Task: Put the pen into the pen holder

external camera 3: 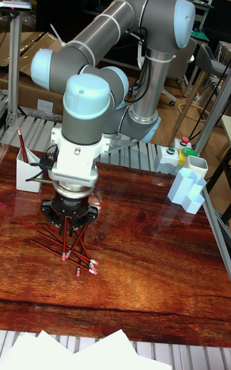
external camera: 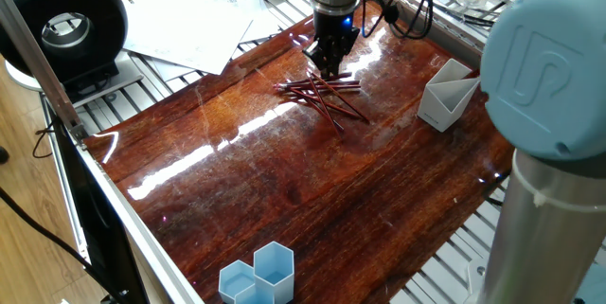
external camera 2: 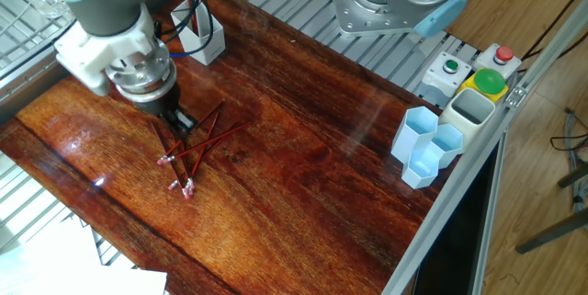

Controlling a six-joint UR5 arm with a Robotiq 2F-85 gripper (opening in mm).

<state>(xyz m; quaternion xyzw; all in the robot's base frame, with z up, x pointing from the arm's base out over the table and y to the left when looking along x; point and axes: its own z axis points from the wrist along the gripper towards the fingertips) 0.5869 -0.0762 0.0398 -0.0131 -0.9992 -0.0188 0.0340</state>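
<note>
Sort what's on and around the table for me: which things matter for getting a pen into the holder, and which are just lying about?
Part of the job:
- pile of red pens
- white pen holder, one pen already standing in it
- end effector, down over the pile

Just lying about:
- light blue hexagonal cups
- loose paper sheets
- button box
- black ring-shaped device
</note>
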